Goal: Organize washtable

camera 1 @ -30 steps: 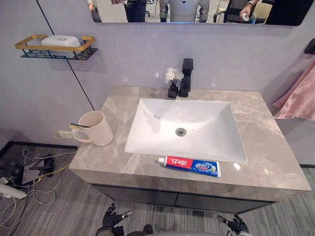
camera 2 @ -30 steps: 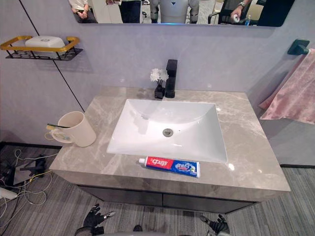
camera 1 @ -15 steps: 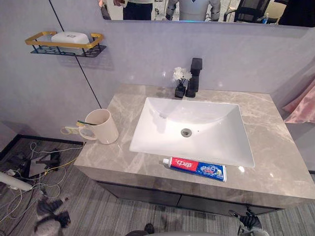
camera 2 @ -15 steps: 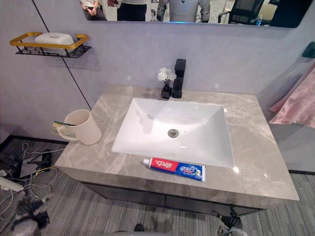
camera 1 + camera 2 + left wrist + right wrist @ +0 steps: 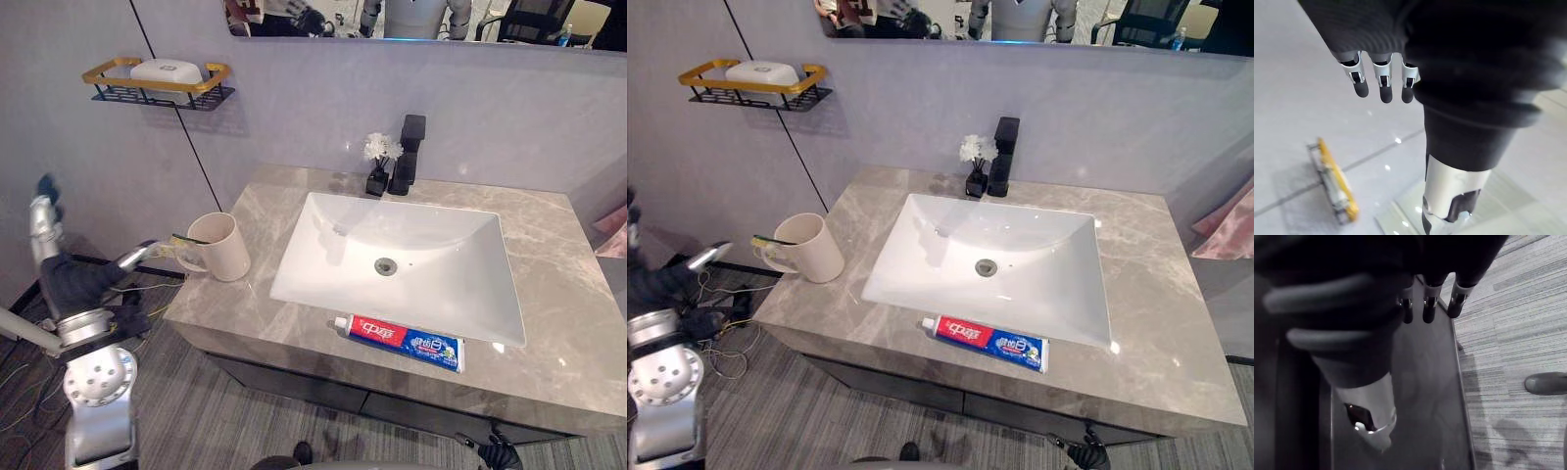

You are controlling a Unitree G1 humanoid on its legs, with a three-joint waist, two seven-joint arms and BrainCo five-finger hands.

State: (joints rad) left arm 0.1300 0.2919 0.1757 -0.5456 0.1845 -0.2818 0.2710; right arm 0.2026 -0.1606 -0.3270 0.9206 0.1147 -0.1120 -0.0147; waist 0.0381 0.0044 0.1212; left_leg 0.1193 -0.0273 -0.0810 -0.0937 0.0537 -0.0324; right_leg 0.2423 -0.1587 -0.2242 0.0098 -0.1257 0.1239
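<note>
Left robot hand open, empty, just left of cup. Toothpaste lies crosswise along desk front, well apart.

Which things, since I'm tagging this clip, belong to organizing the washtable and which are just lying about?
Job: mug holding a toothbrush at the counter's left edge; toothpaste tube in front of the sink; left hand near the mug, fingers open.
Just there: soap bar on the wall shelf; flower vase and tap behind the sink; pink towel at the right.
</note>
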